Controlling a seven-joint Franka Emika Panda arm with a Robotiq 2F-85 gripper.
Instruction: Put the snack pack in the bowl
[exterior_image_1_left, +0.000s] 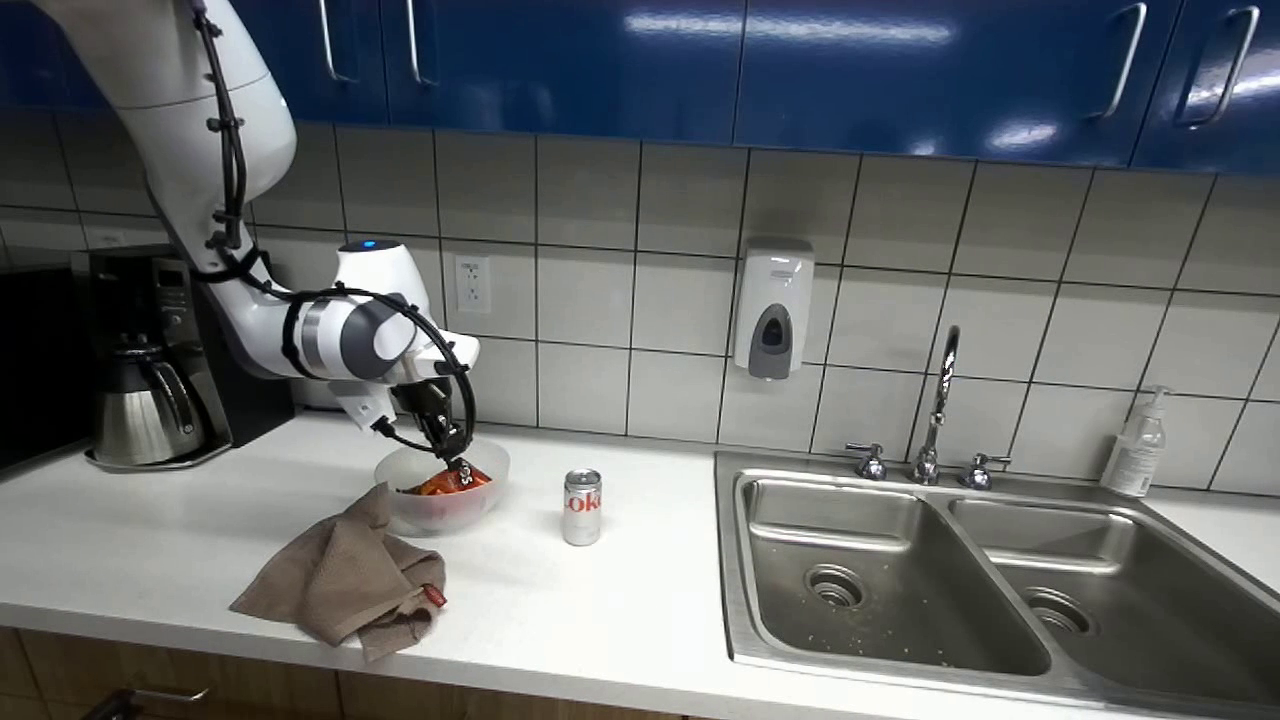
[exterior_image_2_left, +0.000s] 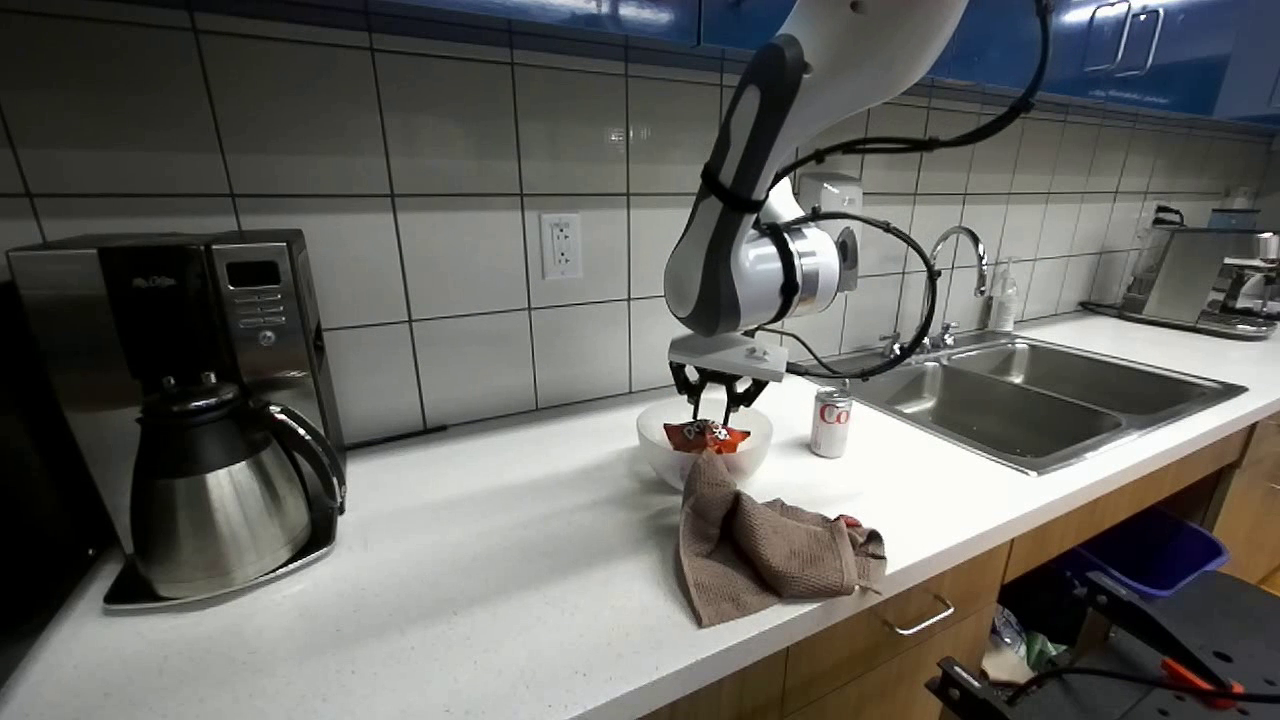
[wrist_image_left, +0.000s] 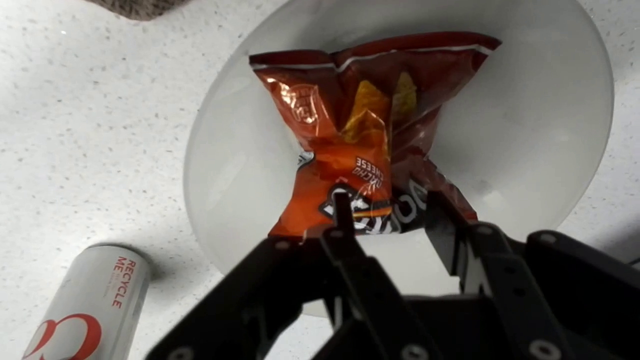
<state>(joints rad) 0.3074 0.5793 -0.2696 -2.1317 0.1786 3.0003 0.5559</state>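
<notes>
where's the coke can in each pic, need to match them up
In an exterior view: coke can just left of centre, below mid-height, right of the bowl.
In an exterior view: coke can right of centre, right of the bowl.
Wrist view: coke can lower left, cut off by the bottom edge.
Shared landmark: the bowl, in all three.

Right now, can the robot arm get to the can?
Probably yes: the can stands beside the bowl with nothing over it. But the jaws are at the pack, and I can't tell if they're gripping it.
</notes>
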